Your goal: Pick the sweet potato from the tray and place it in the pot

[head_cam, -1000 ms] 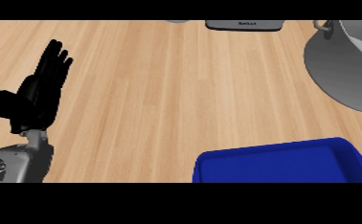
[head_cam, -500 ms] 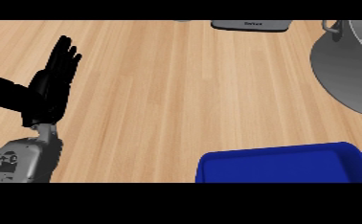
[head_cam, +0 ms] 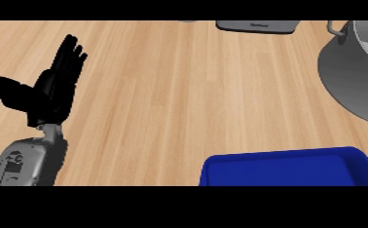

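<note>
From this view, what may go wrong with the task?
1. No sweet potato shows: only part of the blue tray is in view at the lower edge, so a grasp cannot be aimed yet.
2. The pot is cut off at the right edge; its opening is hard to judge for placing.
3. Only the left hand shows, open, far from the tray.
</note>
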Motion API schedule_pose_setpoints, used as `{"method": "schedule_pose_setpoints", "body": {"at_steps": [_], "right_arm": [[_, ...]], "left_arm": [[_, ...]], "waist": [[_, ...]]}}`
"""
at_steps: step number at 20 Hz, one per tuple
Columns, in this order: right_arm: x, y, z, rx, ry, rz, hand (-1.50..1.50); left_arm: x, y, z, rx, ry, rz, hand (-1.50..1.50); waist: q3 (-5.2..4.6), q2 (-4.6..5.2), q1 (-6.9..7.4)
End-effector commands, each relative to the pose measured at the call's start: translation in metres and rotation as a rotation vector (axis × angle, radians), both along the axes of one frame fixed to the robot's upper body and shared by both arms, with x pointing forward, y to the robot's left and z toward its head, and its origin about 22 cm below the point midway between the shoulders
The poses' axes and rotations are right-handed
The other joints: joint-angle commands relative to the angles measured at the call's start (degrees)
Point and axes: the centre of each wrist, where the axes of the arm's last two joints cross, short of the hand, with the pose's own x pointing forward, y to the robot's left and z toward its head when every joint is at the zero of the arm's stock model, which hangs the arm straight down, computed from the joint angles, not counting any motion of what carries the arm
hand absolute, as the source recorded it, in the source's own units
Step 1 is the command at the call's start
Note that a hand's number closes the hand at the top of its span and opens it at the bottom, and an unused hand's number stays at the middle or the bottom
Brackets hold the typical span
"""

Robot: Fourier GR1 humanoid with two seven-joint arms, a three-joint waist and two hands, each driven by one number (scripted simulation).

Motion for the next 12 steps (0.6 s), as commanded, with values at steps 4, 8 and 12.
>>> {"method": "schedule_pose_setpoints", "body": {"at_steps": [4,8,12], "right_arm": [[0.021,0.027,-0.047,0.052,0.228,-0.005,-1.5],[0.024,0.028,-0.044,0.116,0.326,0.122,-1.5],[0.03,0.042,-0.062,0.316,0.338,0.205,-1.5]], "left_arm": [[0.004,-0.003,-0.002,0.01,-0.001,-0.007,0.0],[0.002,-0.006,-0.003,0.006,-0.019,-0.008,0.0],[0.004,-0.012,-0.001,-0.007,-0.009,-0.015,0.0]], "waist": [[0.69,1.05,1.15],[0.76,1.13,1.25],[0.94,1.08,0.47]]}}
